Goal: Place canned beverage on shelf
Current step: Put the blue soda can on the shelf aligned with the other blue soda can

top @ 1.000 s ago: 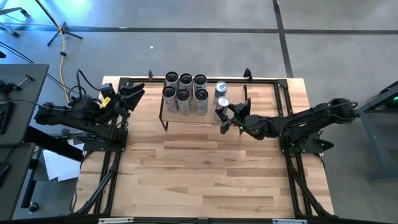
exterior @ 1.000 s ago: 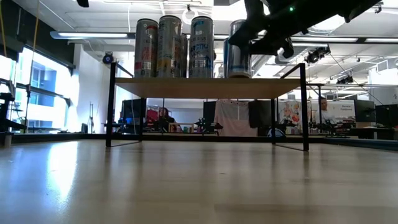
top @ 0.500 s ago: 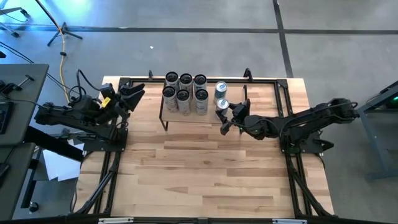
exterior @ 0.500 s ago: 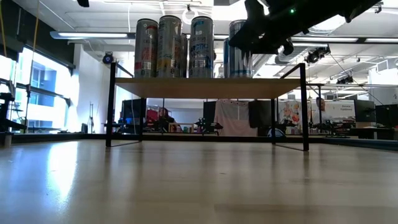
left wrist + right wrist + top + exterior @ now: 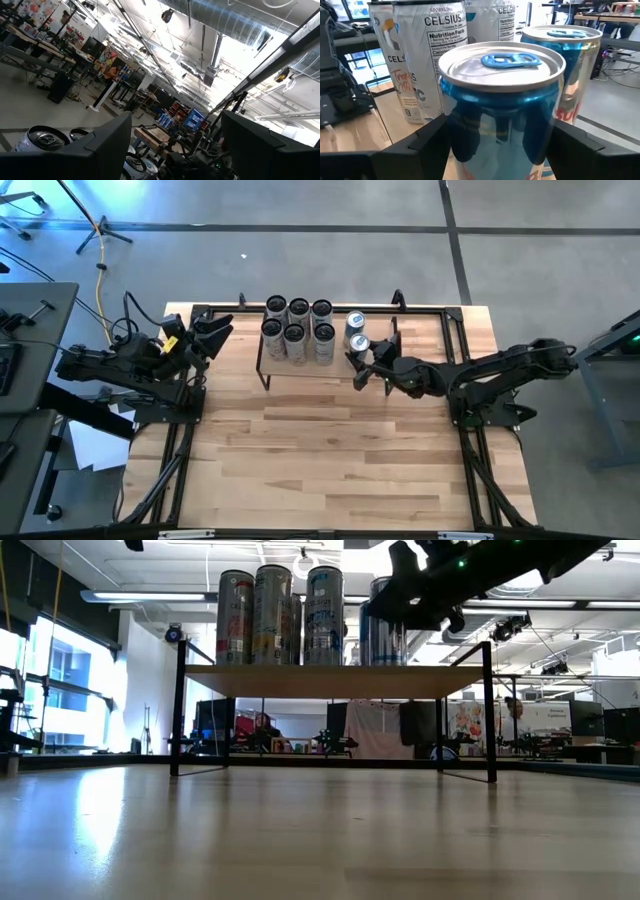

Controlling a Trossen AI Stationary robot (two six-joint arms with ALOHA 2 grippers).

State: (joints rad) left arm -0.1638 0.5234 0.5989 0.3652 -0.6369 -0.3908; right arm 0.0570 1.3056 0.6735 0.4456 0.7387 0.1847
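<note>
Since a second ago, the right tool (image 5: 363,366) has pulled back a little toward the right and its two dark fingers have spread wider. They now stand clear on either side of the blue can (image 5: 501,107) without pressing it, so the can is released. That blue can (image 5: 359,345) stands upright on the shelf (image 5: 282,370), at the near right of the group, with a second blue-topped can (image 5: 355,322) just beyond it on the far side. In the right wrist view the second can (image 5: 570,75) shows just behind the first.

To the left of these two stand six more tall cans (image 5: 297,330) in two rows of three, all upright on the light wood top. In the low view the shelf (image 5: 330,680) is a thin wood board on black metal legs, with the cans (image 5: 280,615) in a row on top and the right arm (image 5: 470,570) reaching in from above on the right, its tool dark against the blue can (image 5: 385,625).

The left tool (image 5: 215,332) waits at the far left corner of the worktop (image 5: 330,450), well apart from the shelf, with its fingers (image 5: 107,145) held apart and nothing between them. In the left wrist view can tops (image 5: 42,137) show low between those fingers, against the room and its ceiling lights.
</note>
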